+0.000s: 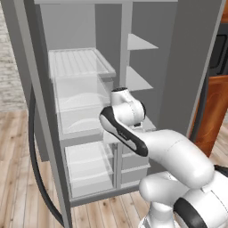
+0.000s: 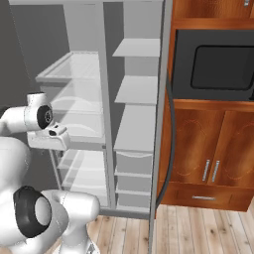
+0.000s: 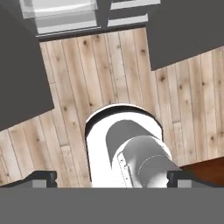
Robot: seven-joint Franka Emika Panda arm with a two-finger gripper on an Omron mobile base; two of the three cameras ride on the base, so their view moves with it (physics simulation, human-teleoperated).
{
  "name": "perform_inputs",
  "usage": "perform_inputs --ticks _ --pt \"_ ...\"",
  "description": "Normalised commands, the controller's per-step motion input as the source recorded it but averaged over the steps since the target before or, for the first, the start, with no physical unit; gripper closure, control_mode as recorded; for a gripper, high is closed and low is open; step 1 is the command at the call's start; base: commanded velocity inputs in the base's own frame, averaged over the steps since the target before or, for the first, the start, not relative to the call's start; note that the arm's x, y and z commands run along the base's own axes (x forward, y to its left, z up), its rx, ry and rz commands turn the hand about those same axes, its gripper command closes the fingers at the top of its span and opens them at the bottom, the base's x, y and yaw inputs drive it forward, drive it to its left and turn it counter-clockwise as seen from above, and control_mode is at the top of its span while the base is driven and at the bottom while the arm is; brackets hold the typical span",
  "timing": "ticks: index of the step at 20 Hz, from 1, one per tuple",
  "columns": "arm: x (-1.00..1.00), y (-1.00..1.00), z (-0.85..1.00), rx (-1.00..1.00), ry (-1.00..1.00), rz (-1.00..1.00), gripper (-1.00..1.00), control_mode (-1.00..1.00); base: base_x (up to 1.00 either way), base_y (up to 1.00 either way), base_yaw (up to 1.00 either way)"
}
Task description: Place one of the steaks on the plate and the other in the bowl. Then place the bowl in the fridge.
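The fridge [image 1: 80, 62] stands straight ahead with both doors swung open, showing pale translucent shelves [image 2: 74, 67] and drawers [image 1: 89, 167] with nothing on them. My arm is folded up in front of it, the hand [image 2: 48, 139] level with the middle shelves. In the hand view my gripper [image 3: 111, 179] points down at the wooden floor. It is open, its two dark fingertips [image 3: 43, 177] are wide apart, and no object is between them. The steaks, the plate and the bowl are out of view.
The open left fridge door [image 1: 44, 111] and its dark curved handle [image 1: 35, 156] stand close on my left, the right door [image 1: 187, 67] on my right. Past it are brown wooden cabinets [image 2: 208, 154] with a built-in black microwave [image 2: 218, 64]. A plank floor [image 3: 127, 65] lies below.
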Motion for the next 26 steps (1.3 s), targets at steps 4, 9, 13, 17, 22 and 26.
perform_inputs --ticks 4,9,13,17,22,26 --pt "0.0 -0.77 -0.29 0.15 -0.04 -0.03 -1.0 -1.0 0.0 0.0 0.0" --pt "0.0 -0.24 -0.07 0.06 0.0 -0.03 -1.0 -1.0 0.0 0.0 0.0" --pt "0.0 -0.08 -0.13 0.0 0.0 0.0 -1.0 -1.0 0.0 0.0 0.0" --pt "0.0 -0.07 -0.21 -0.01 0.0 0.0 -1.0 -1.0 0.0 0.0 0.0" --pt "-0.02 -0.07 -0.11 -0.01 0.0 0.01 -1.0 -1.0 0.0 0.0 0.0" --pt "0.0 0.0 0.0 0.0 0.0 0.0 -1.0 -1.0 0.0 0.0 0.0"
